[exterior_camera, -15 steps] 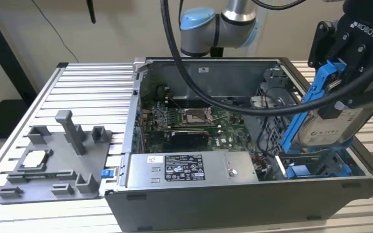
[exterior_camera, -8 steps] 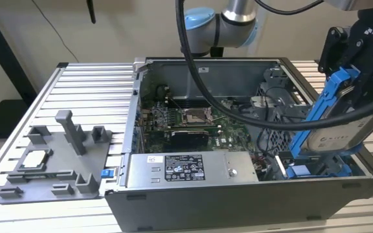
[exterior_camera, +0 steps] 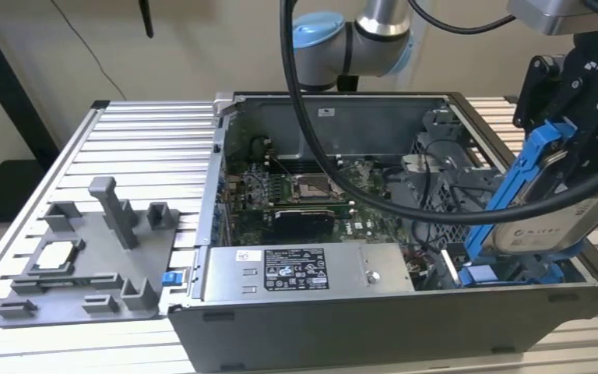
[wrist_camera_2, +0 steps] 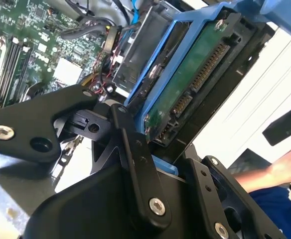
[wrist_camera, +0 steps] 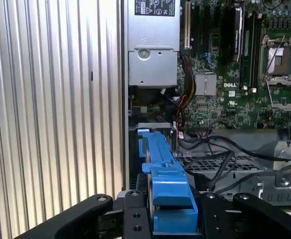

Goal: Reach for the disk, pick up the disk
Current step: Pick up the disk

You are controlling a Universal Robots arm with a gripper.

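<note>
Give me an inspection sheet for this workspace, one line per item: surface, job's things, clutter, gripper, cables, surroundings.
Surface: ribbed aluminium table carrying an open computer case.
Job's things: disk in its blue frame, tilted upright above the case's corner, clamped between the fingers.
Clutter: grey fixture plate at the exterior view's left; power supply inside the case.
Gripper: gripper shut on the disk.
Cables: black cable looping across the case.
Surroundings: a person's hand beside the table.
</note>
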